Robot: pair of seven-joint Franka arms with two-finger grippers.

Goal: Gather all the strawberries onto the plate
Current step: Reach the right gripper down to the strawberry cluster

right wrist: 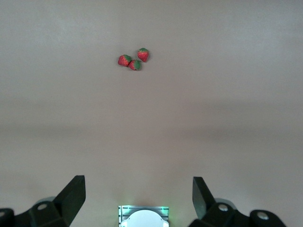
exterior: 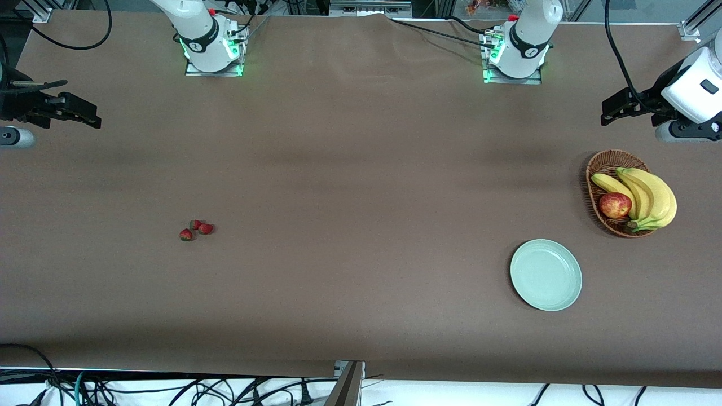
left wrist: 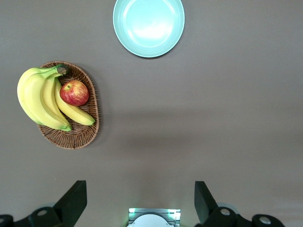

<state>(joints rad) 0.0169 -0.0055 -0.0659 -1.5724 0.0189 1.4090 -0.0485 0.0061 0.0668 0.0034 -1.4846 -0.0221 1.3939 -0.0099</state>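
Three small red strawberries [exterior: 196,228] [right wrist: 134,60] lie in a tight cluster on the brown table toward the right arm's end. The pale mint-green plate [exterior: 546,274] [left wrist: 148,26] lies bare toward the left arm's end. My right gripper [exterior: 90,116] [right wrist: 138,183] hangs open and holds nothing, high over the table's edge at its own end, well apart from the berries. My left gripper [exterior: 612,111] [left wrist: 139,187] is open too with nothing in it, up over the table at its end, above bare cloth beside the basket.
A brown wicker basket [exterior: 599,169] [left wrist: 90,132] stands farther from the front camera than the plate. In it are a bunch of bananas [exterior: 648,197] [left wrist: 38,99] and a red apple [exterior: 615,205] [left wrist: 74,92]. Both arm bases [exterior: 213,53] stand at the table's back edge.
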